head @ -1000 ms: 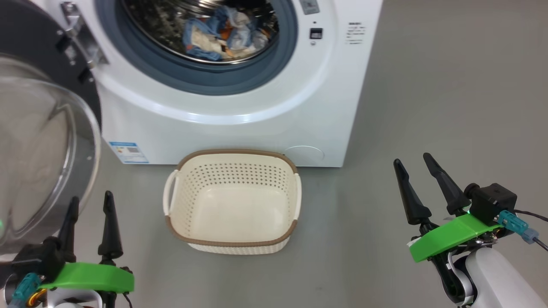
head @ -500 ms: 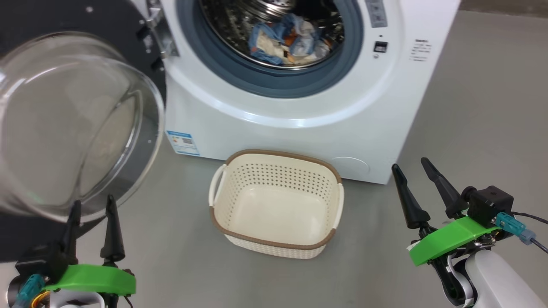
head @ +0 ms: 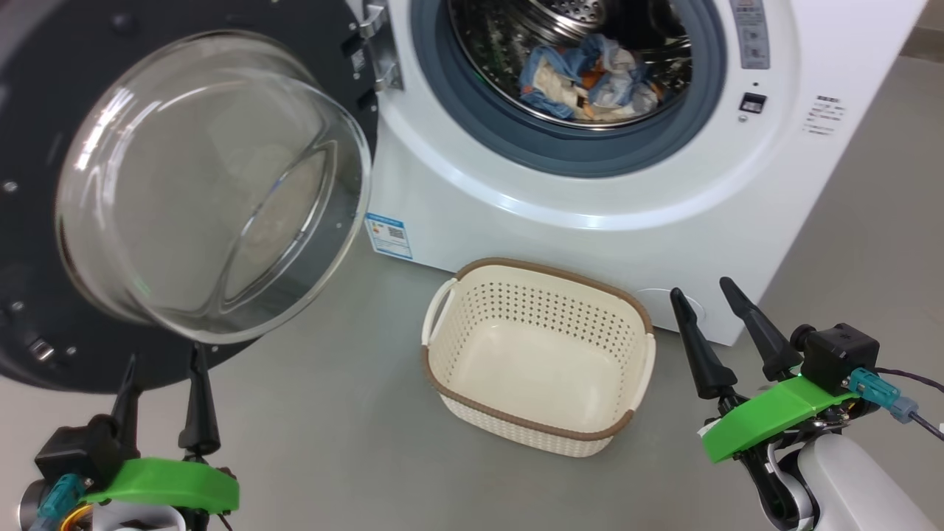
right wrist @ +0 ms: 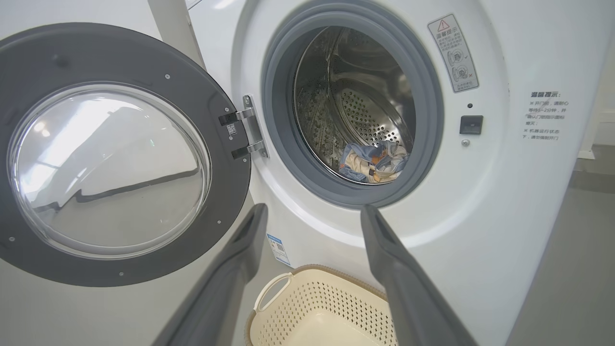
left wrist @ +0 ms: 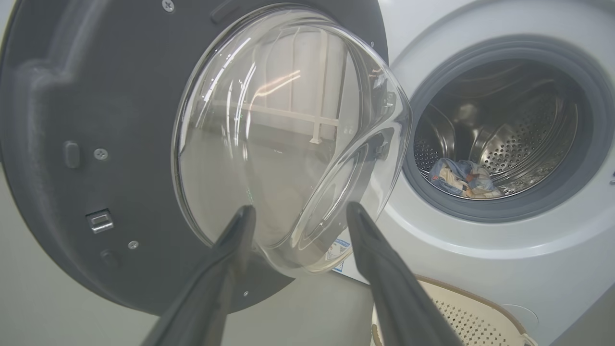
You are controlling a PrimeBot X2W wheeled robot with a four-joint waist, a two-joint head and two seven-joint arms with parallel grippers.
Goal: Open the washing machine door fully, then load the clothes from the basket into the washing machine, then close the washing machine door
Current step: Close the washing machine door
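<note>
Open washing machine door (head: 184, 192) looks stiff, glass slick; I'd push its dark rim. Left gripper (head: 164, 355) & right gripper (head: 700, 289): fingers wide, empty.

Left claw (left wrist: 299, 207) spread before open door (left wrist: 96, 96); clothes (left wrist: 461, 178) inside drum (left wrist: 519, 139).

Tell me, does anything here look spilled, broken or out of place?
Nothing stands out. The clothes lie inside the washing machine, the basket stands upright and empty on the floor before it, and the washing machine door hangs wide open, glass intact. The left gripper and right gripper are open, holding nothing.
</note>
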